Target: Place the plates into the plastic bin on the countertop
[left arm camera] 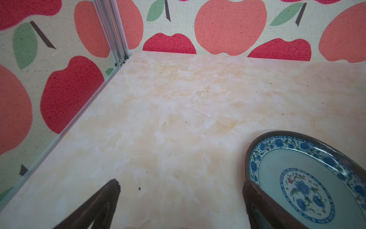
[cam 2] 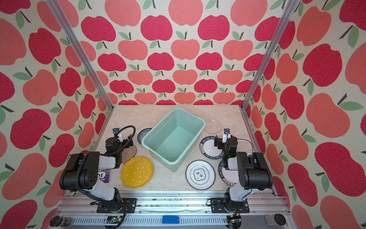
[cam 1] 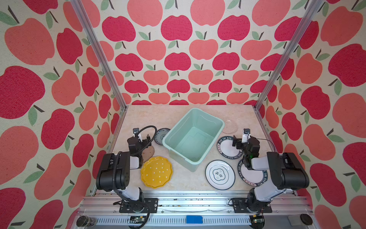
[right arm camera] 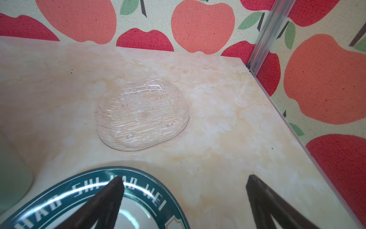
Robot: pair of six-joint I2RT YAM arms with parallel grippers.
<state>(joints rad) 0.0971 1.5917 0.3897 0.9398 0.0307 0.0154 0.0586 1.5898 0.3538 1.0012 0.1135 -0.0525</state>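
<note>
The mint-green plastic bin [cam 1: 193, 142] stands empty mid-countertop [cam 1: 150, 117]. Left of it lie a small dark patterned plate [cam 1: 161, 135] and a yellow dotted plate [cam 1: 156, 172]. On its right are a clear glass plate [cam 1: 229, 126], a white emblem plate [cam 1: 219, 174] and two lettered-rim plates [cam 1: 225, 148] [cam 1: 250, 177], the nearer one partly under my right arm. My left gripper [left arm camera: 181, 182] is open over bare counter beside the patterned plate [left arm camera: 309, 178]. My right gripper [right arm camera: 185, 177] is open above the far lettered plate's edge [right arm camera: 150, 190], short of the glass plate [right arm camera: 141, 115].
A tan round disc [cam 1: 148, 153] lies partly under my left arm. A purple candy bag [cam 2: 104, 175] sits behind that arm near the front rail. Aluminium posts [cam 1: 257, 107] and apple-print walls close in the counter on three sides.
</note>
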